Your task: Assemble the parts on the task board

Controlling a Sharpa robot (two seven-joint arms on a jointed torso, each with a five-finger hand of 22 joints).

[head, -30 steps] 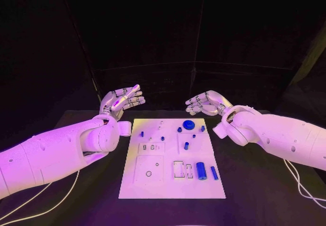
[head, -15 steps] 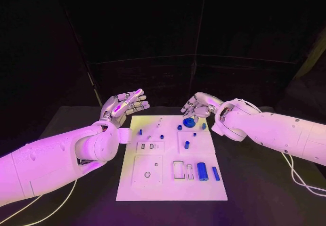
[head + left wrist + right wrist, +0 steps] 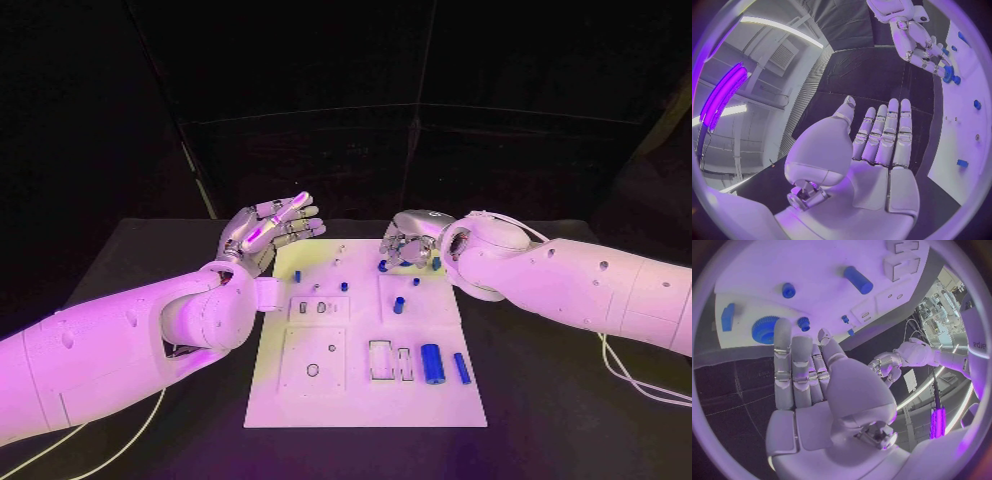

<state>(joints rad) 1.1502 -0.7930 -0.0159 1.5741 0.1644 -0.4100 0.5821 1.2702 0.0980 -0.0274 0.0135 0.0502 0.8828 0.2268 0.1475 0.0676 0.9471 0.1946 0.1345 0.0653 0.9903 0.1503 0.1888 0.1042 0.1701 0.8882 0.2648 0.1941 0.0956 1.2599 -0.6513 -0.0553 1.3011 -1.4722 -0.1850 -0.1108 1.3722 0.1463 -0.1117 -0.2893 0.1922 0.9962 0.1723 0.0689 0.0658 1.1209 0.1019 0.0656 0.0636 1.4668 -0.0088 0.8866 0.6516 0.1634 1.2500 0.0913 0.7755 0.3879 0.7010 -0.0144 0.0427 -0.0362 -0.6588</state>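
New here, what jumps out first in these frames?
The white rectangular task board lies mid-table, dotted with small blue parts, the large blue cylinder near its front. The silver right hand reaches down over the board's far end by the blue gear-like disc; the silver left hand hovers open, raised at the far-left corner.

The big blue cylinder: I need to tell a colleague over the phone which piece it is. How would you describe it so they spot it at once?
Start at the white task board in the middle of the black table and go to its near right corner. The big blue cylinder lies there between a white slotted block and a thinner blue rod; it is the thickest of the blue parts.
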